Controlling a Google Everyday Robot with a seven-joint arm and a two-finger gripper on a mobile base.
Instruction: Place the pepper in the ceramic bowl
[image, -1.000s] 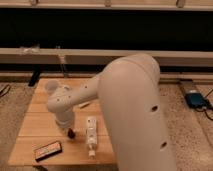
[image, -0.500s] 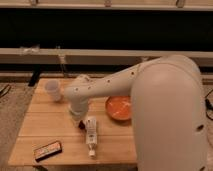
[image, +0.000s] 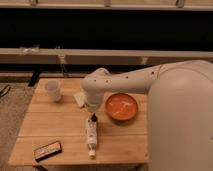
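So the arm (image: 150, 80) comes in from the right, big and white, and bends down over the middle of the wooden table (image: 55, 125). The gripper (image: 93, 118) hangs point-down just left of the bowl (image: 121, 107) and right above the top end of the white tube (image: 91, 135). Its 2 fingers are pinched right together, narrow as they go. There's a small dark bit at the tip that might be the pepper (image: 93, 118), but from where I'm standing I honestly can't tell if it's the pepper or just the fingertips, so take that with a grain of salt.

The bowl sits toward the right side of the table, orange-red and glossy, with a paler streaky inside. I don't see anything lying in it. It's close to the gripper but not under it.

The tube lies flat, lengthwise toward the front edge, cap end nearest me. A small white cup (image: 53, 90) stands upright at the back left, well apart from the bowl. A flat dark packet (image: 47, 150) lies at the front left corner, a bit skewed. Something pale and flat (image: 79, 98) peeks out behind the wrist, partly hidden, can't make out what it is.
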